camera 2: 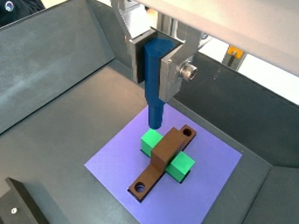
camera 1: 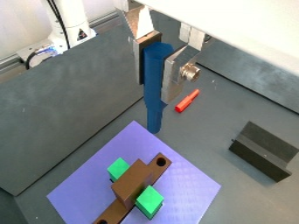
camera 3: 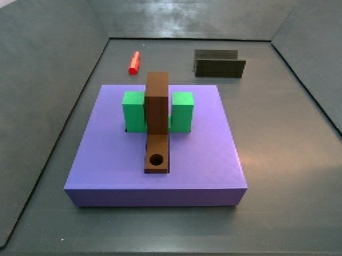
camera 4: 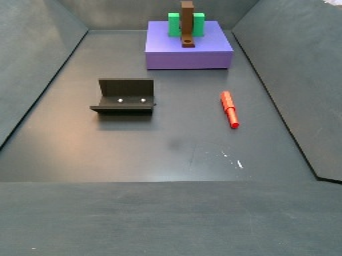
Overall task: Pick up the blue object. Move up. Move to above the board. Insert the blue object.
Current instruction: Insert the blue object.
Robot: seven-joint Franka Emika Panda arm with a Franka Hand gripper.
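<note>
Wrist views: pincer (camera 1: 156,66) grips slim upright blue object (camera 1: 155,87).

Brushed-metal claw (camera 1: 160,74) plates clamp the smooth matt blue object (camera 1: 156,83); the board (camera 3: 156,118) looks woody, matt.

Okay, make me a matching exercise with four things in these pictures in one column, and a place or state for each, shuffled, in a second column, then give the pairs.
Things:
1. blue object
2. board
3. red stick
4. fixture

Places or states:
A. lying loose on the floor
B. resting across the green block on the purple slab
C. held upright in the gripper, between its fingers, in both wrist views
D. standing on the floor, apart from the slab

Pairs: 1-C, 2-B, 3-A, 4-D
</note>
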